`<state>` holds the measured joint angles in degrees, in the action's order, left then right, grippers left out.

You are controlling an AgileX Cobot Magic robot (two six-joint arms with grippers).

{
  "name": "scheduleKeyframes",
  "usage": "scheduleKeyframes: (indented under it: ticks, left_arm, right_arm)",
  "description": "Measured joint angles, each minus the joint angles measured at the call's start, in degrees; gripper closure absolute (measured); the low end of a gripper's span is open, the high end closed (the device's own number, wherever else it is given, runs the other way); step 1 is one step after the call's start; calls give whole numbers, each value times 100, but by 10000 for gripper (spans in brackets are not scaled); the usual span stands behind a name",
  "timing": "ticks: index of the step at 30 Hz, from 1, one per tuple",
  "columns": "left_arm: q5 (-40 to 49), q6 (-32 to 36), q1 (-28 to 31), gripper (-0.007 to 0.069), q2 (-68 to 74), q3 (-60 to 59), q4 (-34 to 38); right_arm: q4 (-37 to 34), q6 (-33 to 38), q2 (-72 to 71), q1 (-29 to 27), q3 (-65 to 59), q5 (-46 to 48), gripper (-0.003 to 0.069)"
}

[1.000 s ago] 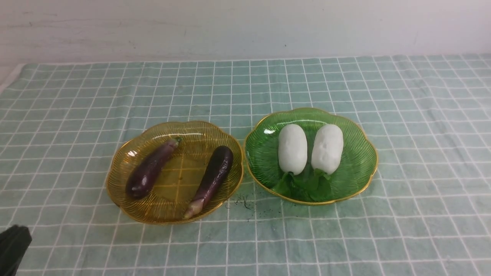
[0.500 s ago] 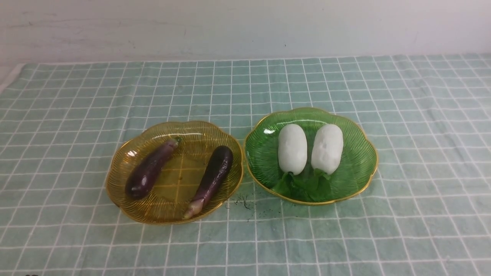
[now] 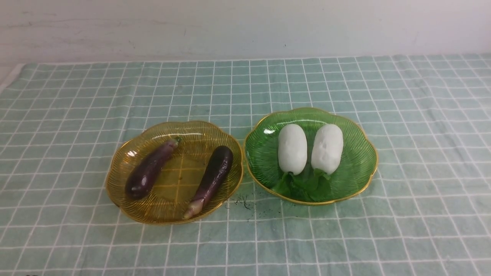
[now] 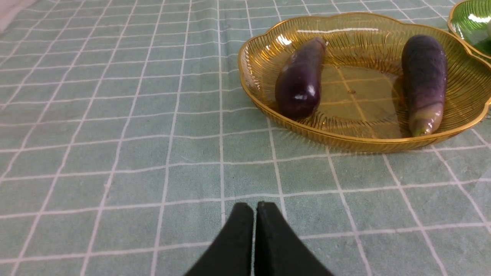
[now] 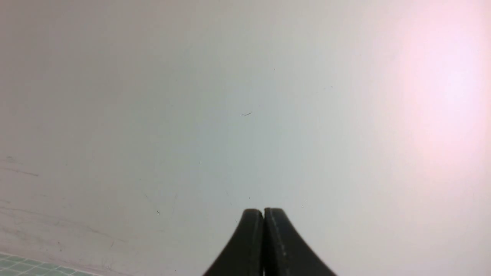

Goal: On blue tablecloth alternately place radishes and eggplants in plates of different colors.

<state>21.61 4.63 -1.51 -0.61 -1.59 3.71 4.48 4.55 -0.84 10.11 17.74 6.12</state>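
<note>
Both eggplants lie in the amber plate left of the cloth's middle, long axes running front to back and leaning rightward at the far end, while both radishes lie side by side in the green plate just to its right, leaves toward the front edge. The left gripper, pressed closed and empty, sits low near the front-left of the cloth with the amber plate ahead and to its right, so it is the nearer arm. The right gripper, also closed on nothing, faces the bare wall; the sorting looks complete.

Eggplants fill amber plate; radishes, green plate.
</note>
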Motion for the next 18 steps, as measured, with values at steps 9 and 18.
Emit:
scheduleKeyframes:
  ticks: [9,18]
  left_arm:
    - [5,0,6,632,0,0,0]
    - [16,-5,6,632,0,0,0]
  right_arm:
    - [15,8,0,0,-18,70,673]
    - [-221,-393,-7,-423,-730,758,673]
